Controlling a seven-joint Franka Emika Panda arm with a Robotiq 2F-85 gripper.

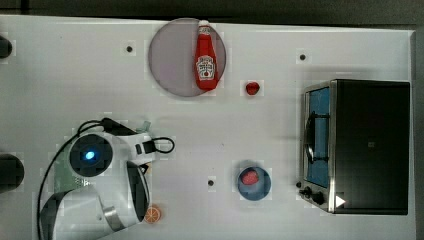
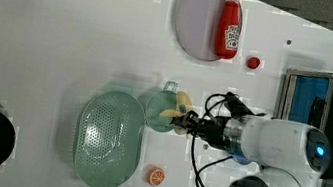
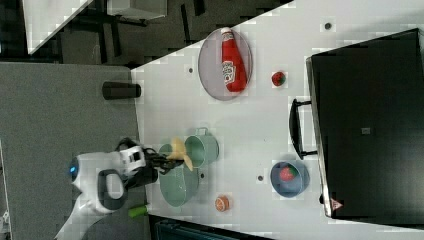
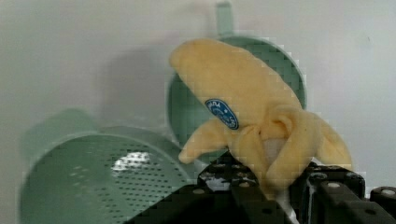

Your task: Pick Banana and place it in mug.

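My gripper (image 4: 280,189) is shut on the lower, peeled end of the pale yellow banana (image 4: 243,107), a soft one with a blue sticker. The banana's body points away from the fingers toward the open teal-green mug (image 4: 292,77). In the left view the banana (image 2: 179,110) overlaps the mug's (image 2: 157,111) right side, with the gripper (image 2: 191,125) just to its right. In the right view the banana (image 3: 178,149) lies against the mug's (image 3: 204,150) left rim, with the gripper (image 3: 161,159) to its left. Whether the banana touches the mug I cannot tell.
A pale green perforated basket (image 2: 108,137) lies right beside the mug. An orange slice (image 2: 156,176) lies near the table edge. A ketchup bottle (image 1: 205,57) rests on a grey plate (image 1: 170,57). A blue bowl (image 1: 265,187), a strawberry (image 1: 252,88) and a toaster oven (image 1: 367,145) stand farther off.
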